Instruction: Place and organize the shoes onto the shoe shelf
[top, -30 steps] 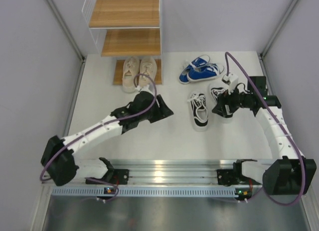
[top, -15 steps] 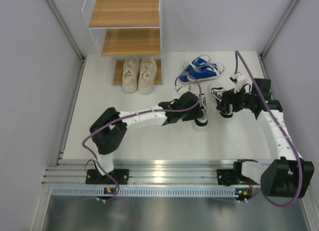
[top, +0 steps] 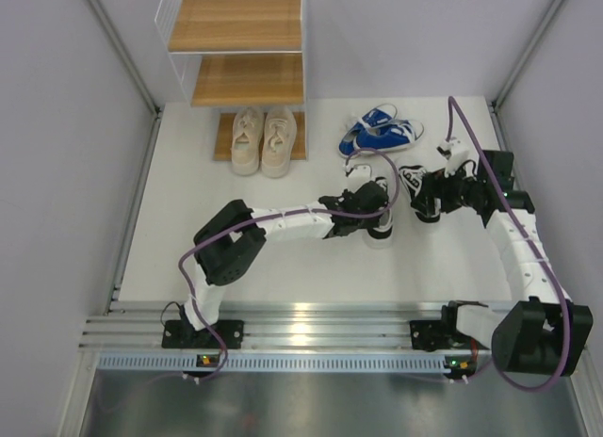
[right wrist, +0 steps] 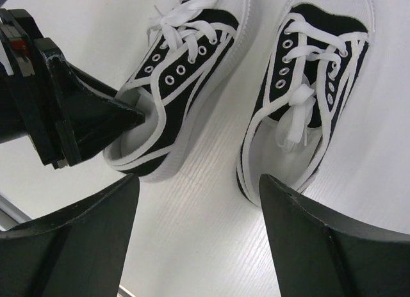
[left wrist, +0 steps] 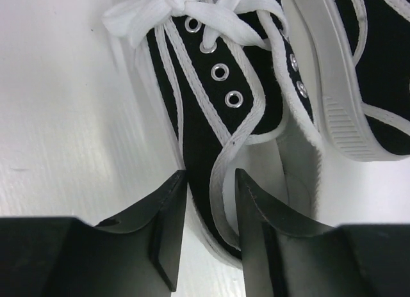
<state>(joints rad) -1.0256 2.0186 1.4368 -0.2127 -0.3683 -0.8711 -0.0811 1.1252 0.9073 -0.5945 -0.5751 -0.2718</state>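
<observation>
The shoe shelf [top: 247, 79] stands at the back left. The beige pair [top: 264, 140] rests on its lowest board. The blue pair [top: 382, 134] lies at the back right. My left gripper [top: 369, 206] [left wrist: 211, 175] is closing on the side wall of one black-and-white shoe [top: 381, 232] [left wrist: 218, 86], with one finger inside the opening and one outside. This shoe also shows in the right wrist view [right wrist: 179, 73]. My right gripper [top: 426, 200] [right wrist: 198, 201] is open wide and empty, well above the table by the heel of the other black-and-white shoe [top: 412, 178] [right wrist: 307, 98].
White walls close in the table on the left, right and back. The two black-and-white shoes lie side by side, close together. The left arm stretches across the middle of the table towards the right arm.
My left arm swung right from beside the beige pair to the black-and-white shoe, and its jaws now straddle the shoe's side wall. The right gripper has barely moved.
</observation>
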